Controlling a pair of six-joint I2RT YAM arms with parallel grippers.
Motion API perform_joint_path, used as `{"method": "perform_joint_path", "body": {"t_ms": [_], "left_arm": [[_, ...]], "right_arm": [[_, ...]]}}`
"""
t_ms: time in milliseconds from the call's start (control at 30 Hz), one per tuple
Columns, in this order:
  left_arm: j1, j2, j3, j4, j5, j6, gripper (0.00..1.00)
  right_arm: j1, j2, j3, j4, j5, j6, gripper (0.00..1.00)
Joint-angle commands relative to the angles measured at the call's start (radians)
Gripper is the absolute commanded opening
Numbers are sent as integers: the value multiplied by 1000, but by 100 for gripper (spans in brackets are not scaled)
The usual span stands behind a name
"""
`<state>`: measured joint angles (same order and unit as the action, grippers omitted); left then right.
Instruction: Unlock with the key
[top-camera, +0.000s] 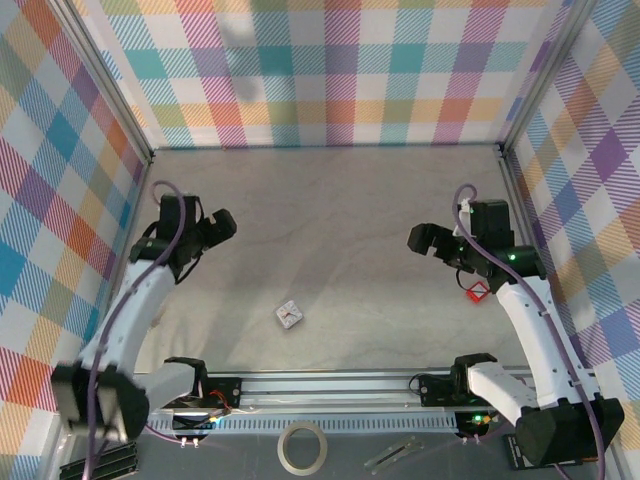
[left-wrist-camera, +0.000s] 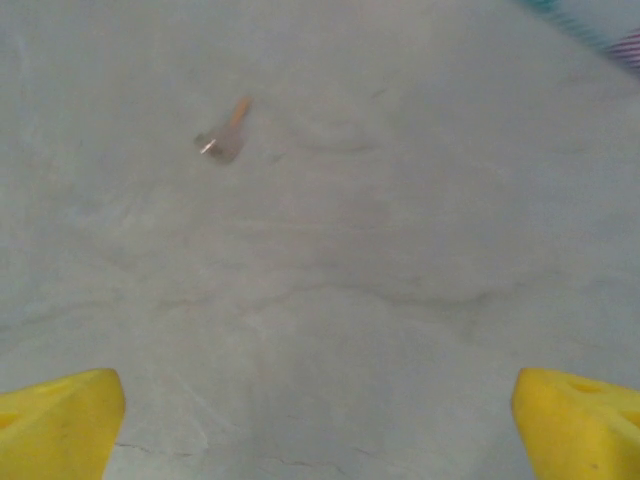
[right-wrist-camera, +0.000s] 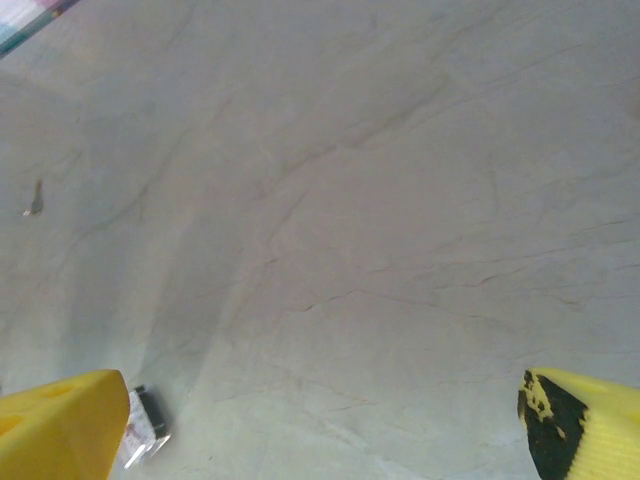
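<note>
Symmetrically, the left hand (top-camera: 220, 224) and right hand (top-camera: 421, 240) hover above the table (top-camera: 330, 215), angled inward, both released, empty.

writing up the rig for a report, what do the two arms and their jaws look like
Both the left arm and the right arm have white curved link shells with black joints and black wrist units. A purple cable runs along each. A green light glows on the right one. The jaws are yellow wedges; one on the right arm carries a black scuffed patch.

One key (left-wrist-camera: 225, 135), one lock (top-camera: 289, 315) — one roll of tape (top-camera: 302, 447).
</note>
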<state>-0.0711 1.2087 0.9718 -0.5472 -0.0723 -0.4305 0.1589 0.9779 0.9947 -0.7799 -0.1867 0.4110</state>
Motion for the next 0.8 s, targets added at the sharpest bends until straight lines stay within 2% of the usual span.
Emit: {"method": "perform_joint_path", "body": {"t_ms": [0, 100, 267, 400, 500, 667, 767], "left_arm": [[78, 166, 31, 44, 29, -65, 90], [132, 304, 67, 117, 77, -116, 79], [189, 446, 125, 144, 66, -166, 66], [217, 501, 150, 197, 69, -201, 61], [227, 570, 199, 219, 123, -209, 59], [228, 651, 260, 213, 168, -221, 56], [229, 679, 284, 192, 154, -224, 55]], "right_arm": [[27, -10, 11, -4, -57, 5, 99], [50, -20, -3, 0, -59, 2, 99], [63, -30, -53, 16, -58, 5, 99], [73, -20, -80, 44, -76, 14, 99], [91, 2, -91, 65, -80, 14, 100], [109, 34, -105, 86, -73, 12, 100], [118, 41, -115, 96, -73, 17, 100]]}}
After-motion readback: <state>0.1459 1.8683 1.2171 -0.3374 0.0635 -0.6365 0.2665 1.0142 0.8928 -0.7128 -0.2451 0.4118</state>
